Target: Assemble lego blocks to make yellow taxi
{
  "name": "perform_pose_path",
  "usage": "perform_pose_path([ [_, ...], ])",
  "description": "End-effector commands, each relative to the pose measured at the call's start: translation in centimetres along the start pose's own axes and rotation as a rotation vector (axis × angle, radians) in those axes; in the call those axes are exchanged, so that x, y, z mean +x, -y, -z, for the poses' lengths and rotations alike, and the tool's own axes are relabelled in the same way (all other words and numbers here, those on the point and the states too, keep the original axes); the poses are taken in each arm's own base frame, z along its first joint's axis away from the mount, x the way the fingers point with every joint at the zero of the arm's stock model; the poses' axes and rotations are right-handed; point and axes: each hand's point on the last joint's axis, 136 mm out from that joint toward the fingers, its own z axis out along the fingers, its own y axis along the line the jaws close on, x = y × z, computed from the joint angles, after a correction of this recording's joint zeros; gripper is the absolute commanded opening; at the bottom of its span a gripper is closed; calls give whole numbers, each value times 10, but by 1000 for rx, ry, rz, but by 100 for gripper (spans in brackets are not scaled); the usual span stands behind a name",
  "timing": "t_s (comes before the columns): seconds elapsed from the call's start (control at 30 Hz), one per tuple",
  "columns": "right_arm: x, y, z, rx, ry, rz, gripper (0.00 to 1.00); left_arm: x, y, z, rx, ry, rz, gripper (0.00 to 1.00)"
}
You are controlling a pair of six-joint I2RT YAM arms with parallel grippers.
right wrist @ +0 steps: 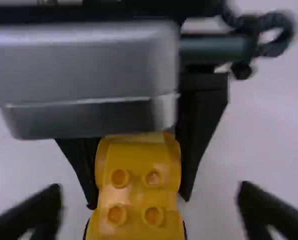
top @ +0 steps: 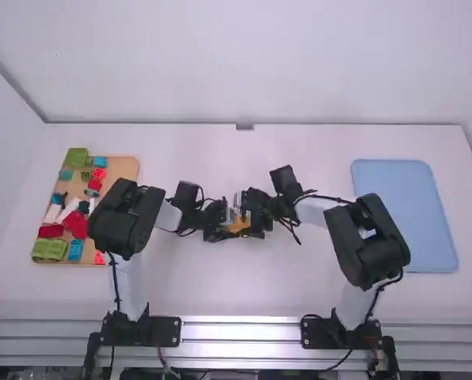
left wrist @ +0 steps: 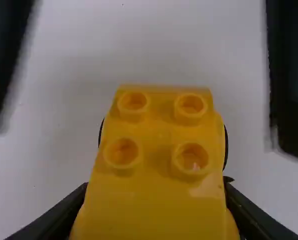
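Four studs (left wrist: pixel 191 159): bare on top of the yellow car body (left wrist: pixel 154 207); a roof sign or similar piece probably remains to be added.
Yellow car body: near the middle of the bench (top: pixel 220 289), between the two arms; its parts look joined, so I judge the build well along.
Dark curved edges (left wrist: pixel 226 145): at the body's sides, perhaps wheels; I cannot tell whether they are all fitted.
Left gripper (right wrist: pixel 139 201): jaws clenched on the yellow car body, one each side.
Right gripper (left wrist: pixel 145 140): jaws released, spread wide to either side of the body, holding nothing.
Tray (top: pixel 127 169): on the bench's left, with loose green, red, blue and white blocks (top: pixel 76 157).
Blue board (top: pixel 402 214): on the right, perhaps for the finished taxi.
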Motion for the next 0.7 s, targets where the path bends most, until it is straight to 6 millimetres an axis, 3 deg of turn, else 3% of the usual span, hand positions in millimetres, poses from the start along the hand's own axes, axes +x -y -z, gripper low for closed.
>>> perform_pose_path([
  [0.0, -29, 11, 23, 31, 85, 43, 98, 11, 11, -4, 26, -24, 44, 39],
  [0.1, -34, 9, 43, 27, 121, 38, 98, 12, 11, -4, 21, -31, 46, 62],
  [0.13, -33, 8, 51, 19, 136, 37, 98, 12, 10, -4, 19, -32, 53, 79],
  [0.2, -26, 7, 58, 17, 144, 20, 98, 11, 9, -4, 18, -32, 80, 99],
  [0.33, -5, 1, 62, 27, 130, -32, 98, 3, 9, 1, 28, -41, 103, 99],
  [0.43, 7, -5, 53, 34, 130, -70, 98, -6, 3, 10, 15, -67, 123, 99],
  [0.67, 26, -8, 14, 43, 133, -184, 98, -39, -7, 50, -42, -240, 180, 99],
])
